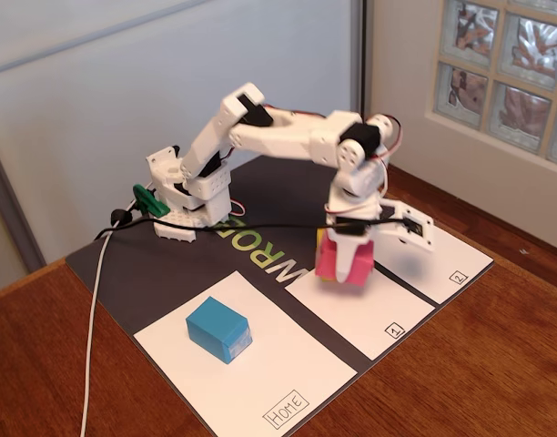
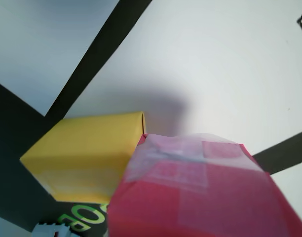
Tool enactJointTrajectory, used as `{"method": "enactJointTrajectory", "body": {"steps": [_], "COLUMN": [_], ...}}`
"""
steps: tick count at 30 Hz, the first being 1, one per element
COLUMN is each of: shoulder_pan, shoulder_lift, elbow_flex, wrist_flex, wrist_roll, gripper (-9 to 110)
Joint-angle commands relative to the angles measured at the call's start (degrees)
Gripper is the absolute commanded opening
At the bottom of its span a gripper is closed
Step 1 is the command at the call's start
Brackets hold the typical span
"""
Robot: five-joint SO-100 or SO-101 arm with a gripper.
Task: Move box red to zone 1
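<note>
Box red hung at the tip of the arm, clamped in the gripper just above the back end of zone 1 — whether its underside touched the paper could not be told from the fixed view. The arm rose from its white base at the rear of the dark mat, the upper link slanting up, the forearm running almost level toward the right of that view, and the wrist bent straight down over the box. The gripper was closed on the box's upper part, one finger pointing down over it and the wrist camera's mount standing out to the right.

The box was a pinkish-red wrapped block, tilted slightly; in the wrist view its near end showed shiny clear tape over the paper. Just behind it and touching or nearly so sat a yellow block, partly on the mat and partly on white paper.

Zone 1 was a white panel with a small boxed "1" at its near right corner, flanked by the panel marked "2" on the right and the larger HOME sheet on the left, where a blue block rested. A wooden bench carried everything.
</note>
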Motion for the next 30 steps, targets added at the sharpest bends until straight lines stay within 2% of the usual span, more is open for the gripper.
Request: {"method": "enactJointTrajectory", "body": {"steps": [1,4,14,30], "shoulder_pan": [1.4,2.9,6.2,0.4], "shoulder_lift": [7.6,7.1,-6.9,-16.0], "elbow_flex": [4.4,2.5,-20.9,-21.6], "wrist_flex": [8.3,6.4,5.8,2.7], "wrist_roll": [-0.8,-1.6,-3.2,-0.9], "gripper": [5,5,5,5]}}
